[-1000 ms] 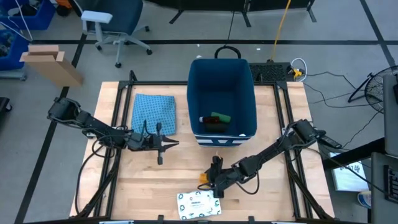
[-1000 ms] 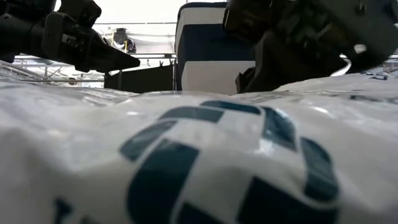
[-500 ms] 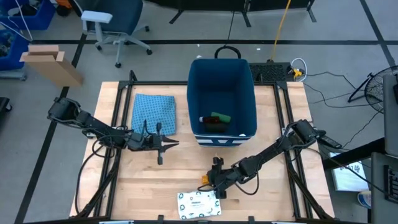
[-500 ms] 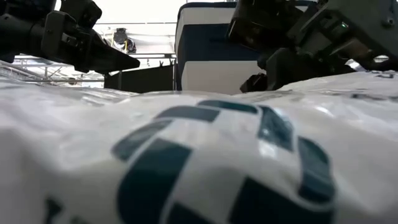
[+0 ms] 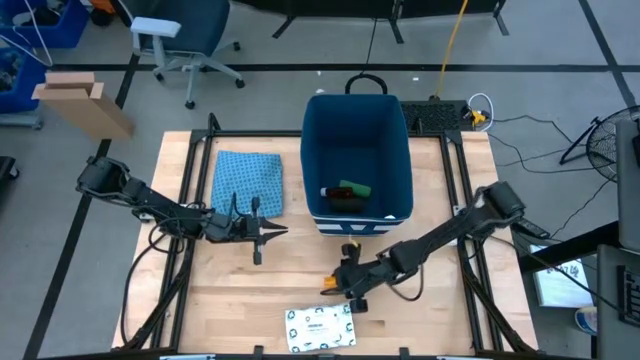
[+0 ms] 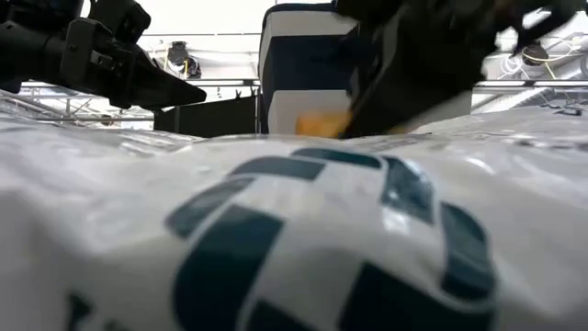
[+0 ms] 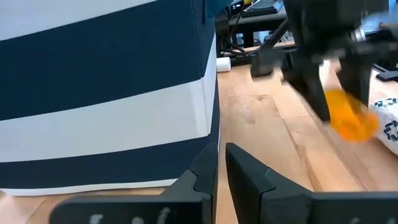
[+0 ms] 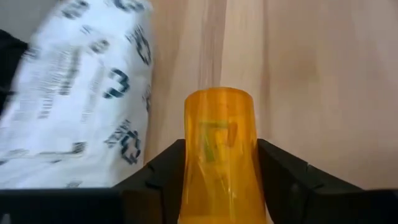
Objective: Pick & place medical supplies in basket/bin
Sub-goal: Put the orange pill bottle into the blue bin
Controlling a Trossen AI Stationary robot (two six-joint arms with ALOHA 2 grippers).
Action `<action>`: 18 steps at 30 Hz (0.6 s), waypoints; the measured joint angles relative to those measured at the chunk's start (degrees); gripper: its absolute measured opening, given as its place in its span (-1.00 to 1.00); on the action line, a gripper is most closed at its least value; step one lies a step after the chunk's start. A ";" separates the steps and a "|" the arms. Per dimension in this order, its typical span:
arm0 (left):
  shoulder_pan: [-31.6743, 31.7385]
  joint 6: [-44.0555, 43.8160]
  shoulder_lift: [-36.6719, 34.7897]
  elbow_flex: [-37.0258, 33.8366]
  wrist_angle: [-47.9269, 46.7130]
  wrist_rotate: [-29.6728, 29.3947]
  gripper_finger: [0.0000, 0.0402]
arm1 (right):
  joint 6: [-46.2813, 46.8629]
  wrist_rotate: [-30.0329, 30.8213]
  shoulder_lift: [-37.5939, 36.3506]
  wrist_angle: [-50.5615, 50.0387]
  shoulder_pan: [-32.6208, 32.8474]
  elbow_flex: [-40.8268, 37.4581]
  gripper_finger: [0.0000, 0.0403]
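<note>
Counting done: green cylinder [image 5: 357, 188] and a dark item lie in the bin [image 5: 400, 135]
Right gripper [image 5: 342, 283]: clamped on orange bottle [image 8: 219, 152]
Left gripper [image 5: 274, 232]: waiting, fingers nearly together
Left: white packet [image 5: 320, 328]

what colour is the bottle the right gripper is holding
Translucent orange bottle; clearest in the right wrist view.

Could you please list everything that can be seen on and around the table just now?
Bin: one, dark blue with white stripes on its near short side, at the table's far middle.
Green item: one, in the bin.
Dark item: one, in the bin beside the green one.
Orange bottle: one, translucent orange, held by the right pincer.
White packet: one, white with green print, at the table's near edge.
Cloth: one, light blue patterned, left of the bin.
Office chair: one, beyond the table.
Cardboard box: one, brown, on the floor to the left.
Left pincer: shut, above the table in front of the cloth.
Right pincer: shut on the orange bottle, above the packet.
</note>
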 joint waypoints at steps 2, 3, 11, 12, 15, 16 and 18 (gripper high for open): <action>0.00 0.00 0.00 0.00 0.00 0.02 -0.81 | -2.71 -0.22 -3.67 -2.40 0.00 0.00 -0.20; 0.00 0.00 0.00 0.00 0.00 0.02 -0.81 | -4.33 -1.33 -5.68 -3.32 0.00 0.00 -0.20; 0.00 0.58 0.00 0.00 -0.68 0.04 -0.81 | -10.11 -11.70 -24.88 -0.52 1.55 -9.16 -0.22; 0.00 0.61 0.00 0.00 -0.84 0.03 -0.81 | -10.18 -12.85 -27.63 1.04 1.64 -11.35 -0.22; 0.00 0.59 0.00 0.00 -0.94 0.02 -0.81 | -9.66 -16.00 -35.63 8.36 1.75 -19.59 -0.23; 0.00 0.59 0.00 0.00 -0.94 0.02 -0.81 | -9.31 -16.53 -38.27 11.82 1.78 -22.77 -0.23; 0.00 0.63 0.00 0.00 -0.92 0.02 -0.81 | -8.88 -17.57 -43.07 19.27 1.88 -29.42 -0.23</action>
